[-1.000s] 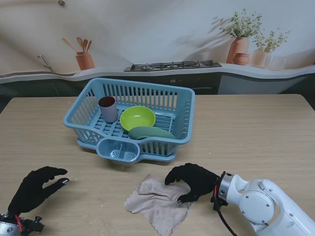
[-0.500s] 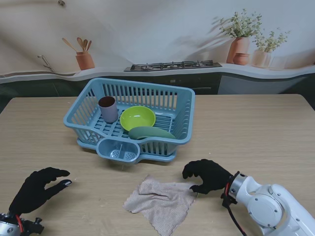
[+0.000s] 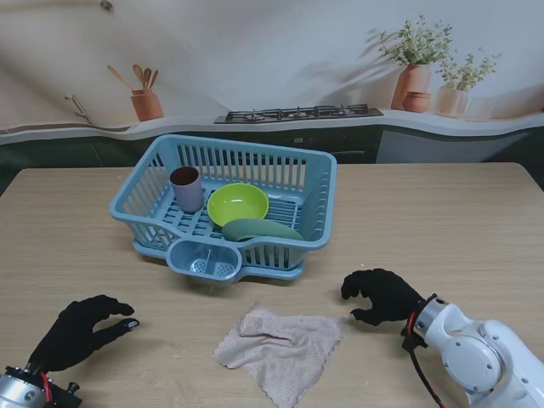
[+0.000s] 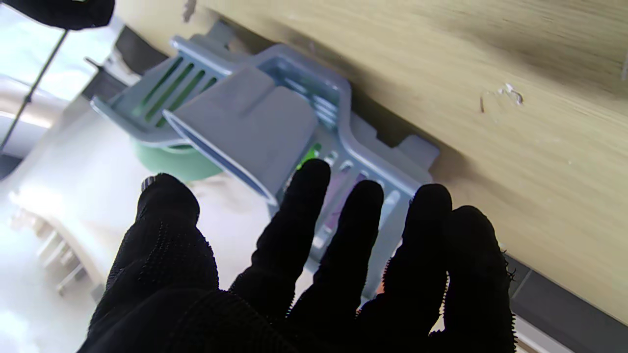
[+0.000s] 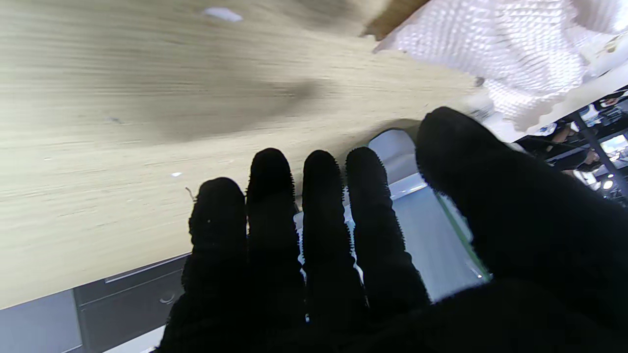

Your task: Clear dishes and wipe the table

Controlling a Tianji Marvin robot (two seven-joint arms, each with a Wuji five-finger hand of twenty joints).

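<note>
The dishes already sit in the rack (image 3: 299, 174) at the far middle of the desk (image 3: 442, 221): a cup (image 3: 186, 188) at its left, a green bowl (image 3: 237, 204) in the middle and a darker green dish (image 3: 259, 229) lying nearer to me, so by my reading what is left is the wiping. The cloth (image 3: 280, 347) lies rumpled and loosely spread on the desk, near me and about midway between the two hands, with its right corner just beside the right hand (image 3: 384, 296) but, as far as the stand view shows, not touching it. That hand hangs over bare wood with its fingers (image 5: 319, 206) curled loosely and apart, holding nothing; the left hand (image 3: 81, 330) hovers at the near left, well apart from the cloth, fingers spread and empty too. The cloth looks light, soft and limp: it will fold and bunch rather than slide as one piece, and it will not break or slip hard. A pinch at one corner would only drag a tail; the better hold is probably a flat palm pressed on its middle, or a gathered handful at the raised folds near the right corner
</note>
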